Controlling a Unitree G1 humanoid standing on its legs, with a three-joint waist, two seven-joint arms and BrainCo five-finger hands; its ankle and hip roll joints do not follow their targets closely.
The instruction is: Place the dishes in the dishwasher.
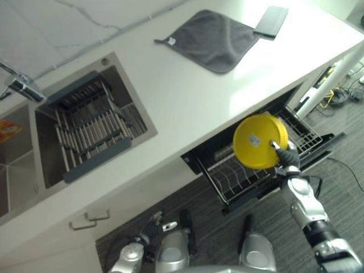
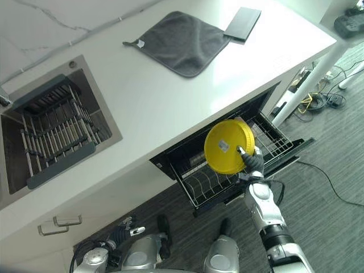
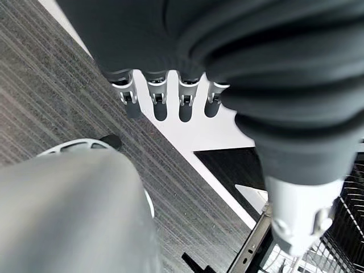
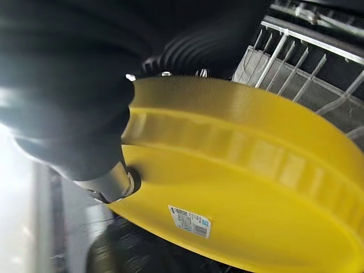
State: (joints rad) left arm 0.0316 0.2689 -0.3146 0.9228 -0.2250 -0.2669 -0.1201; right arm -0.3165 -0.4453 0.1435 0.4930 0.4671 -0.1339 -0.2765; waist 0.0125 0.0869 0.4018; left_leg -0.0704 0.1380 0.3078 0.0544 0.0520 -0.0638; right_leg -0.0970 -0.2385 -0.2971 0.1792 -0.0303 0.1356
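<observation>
Yellow plate (image 1: 260, 140), round smooth plastic with a ribbed rim and a label underneath, is pinched at its edge by the right hand (image 1: 286, 154) above the pulled-out wire dishwasher rack (image 1: 244, 170) under the white bench (image 1: 193, 96). The left hand (image 3: 165, 96) hangs low with relaxed fingers.

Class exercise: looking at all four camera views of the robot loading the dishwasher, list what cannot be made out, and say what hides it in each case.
- Inside of the yellow plate: eye views show its stickered underside.
- Right hand fingers: the right wrist view shows a thumb on the plate; the rim hides the other fingertips.
- Dishwasher rack: its back lies under the counter, its middle behind the plate.
- Faucet: cut off by the picture's edge.
- Sticker print: too small.
</observation>
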